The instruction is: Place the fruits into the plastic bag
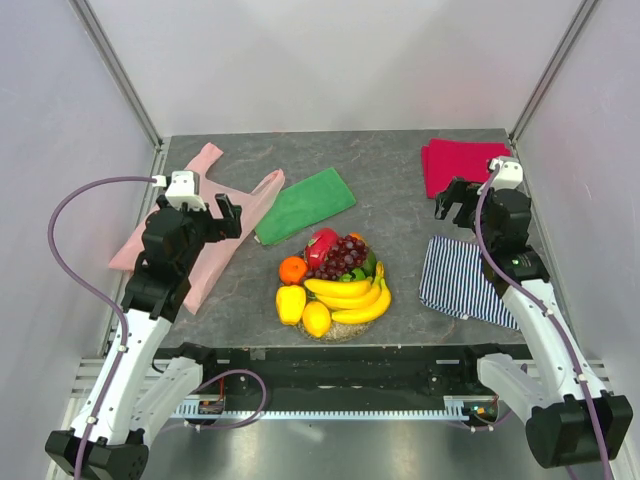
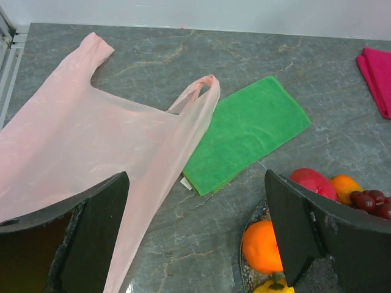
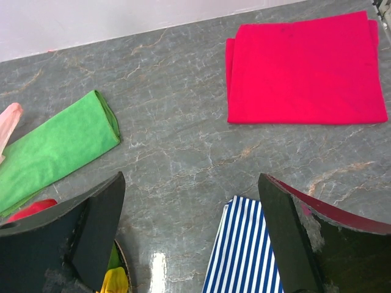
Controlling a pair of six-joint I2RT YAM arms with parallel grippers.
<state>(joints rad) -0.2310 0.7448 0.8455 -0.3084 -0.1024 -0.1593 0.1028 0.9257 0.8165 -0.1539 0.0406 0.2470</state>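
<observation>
The fruits lie piled on a speckled plate (image 1: 340, 327) at the table's front middle: yellow bananas (image 1: 350, 295), dark grapes (image 1: 343, 256), an orange (image 1: 292, 270), a red piece (image 1: 320, 245) and yellow pieces (image 1: 291, 304). The pale pink plastic bag (image 1: 205, 225) lies flat at the left, its handles toward the back. My left gripper (image 1: 205, 215) hovers open above the bag's right edge. In the left wrist view the bag (image 2: 91, 146) sits left and the orange (image 2: 263, 246) right. My right gripper (image 1: 462, 203) hangs open at the right, above the striped cloth's far end.
A green cloth (image 1: 305, 205) lies between the bag and the plate. A red folded cloth (image 1: 463, 162) sits at the back right. A blue-and-white striped cloth (image 1: 465, 280) lies at the right front. White walls enclose the table on three sides.
</observation>
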